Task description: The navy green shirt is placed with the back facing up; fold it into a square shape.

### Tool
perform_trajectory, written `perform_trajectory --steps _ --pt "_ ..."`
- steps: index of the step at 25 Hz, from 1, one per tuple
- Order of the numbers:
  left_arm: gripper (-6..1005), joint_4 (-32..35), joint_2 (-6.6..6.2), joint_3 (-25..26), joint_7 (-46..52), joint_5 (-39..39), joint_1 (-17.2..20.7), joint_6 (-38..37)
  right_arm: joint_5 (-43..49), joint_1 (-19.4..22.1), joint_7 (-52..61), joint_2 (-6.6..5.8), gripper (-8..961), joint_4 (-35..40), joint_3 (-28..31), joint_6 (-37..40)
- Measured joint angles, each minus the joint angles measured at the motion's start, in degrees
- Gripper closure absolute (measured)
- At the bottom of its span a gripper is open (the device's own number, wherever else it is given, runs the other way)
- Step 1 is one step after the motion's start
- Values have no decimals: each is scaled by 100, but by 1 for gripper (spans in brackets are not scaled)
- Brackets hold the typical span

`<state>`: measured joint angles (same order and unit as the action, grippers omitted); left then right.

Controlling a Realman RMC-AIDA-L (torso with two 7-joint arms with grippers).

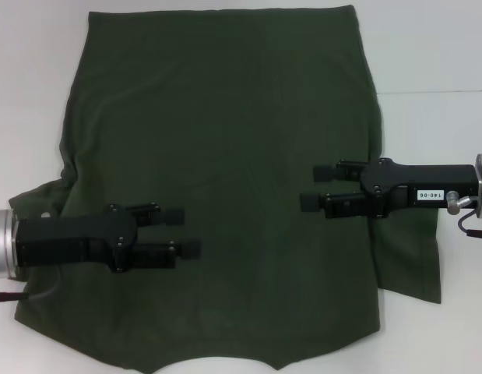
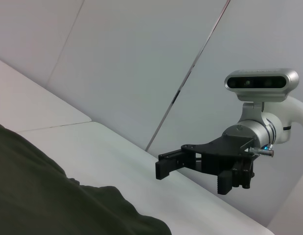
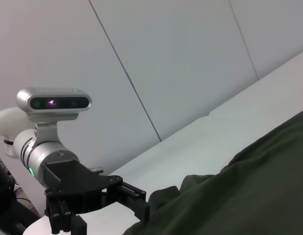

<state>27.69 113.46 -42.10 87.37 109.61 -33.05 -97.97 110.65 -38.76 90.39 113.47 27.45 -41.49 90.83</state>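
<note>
Even, bright overhead light, slightly cool; the white table [image 1: 427,54] is near blown out but shows no hard glare. Shadows are soft and faint under both arms. The navy green shirt [image 1: 225,156] reads very dark with little fold detail; head view slightly soft.

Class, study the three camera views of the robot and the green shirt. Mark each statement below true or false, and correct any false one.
1. The navy green shirt lies spread on a white table. True.
2. The left gripper is shut on the shirt. False: it is open and holds nothing.
3. The right gripper is open. True.
4. Both grippers point away from each other. False: they point inward, toward each other.
5. The shirt is already a square. False: it is unfolded.
</note>
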Motion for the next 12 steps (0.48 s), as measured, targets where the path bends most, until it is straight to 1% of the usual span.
perform_trajectory --steps 12 --pt "124 0 0 0 0 16 -12 -2 0 0 -2 0 9 -3 0 5"
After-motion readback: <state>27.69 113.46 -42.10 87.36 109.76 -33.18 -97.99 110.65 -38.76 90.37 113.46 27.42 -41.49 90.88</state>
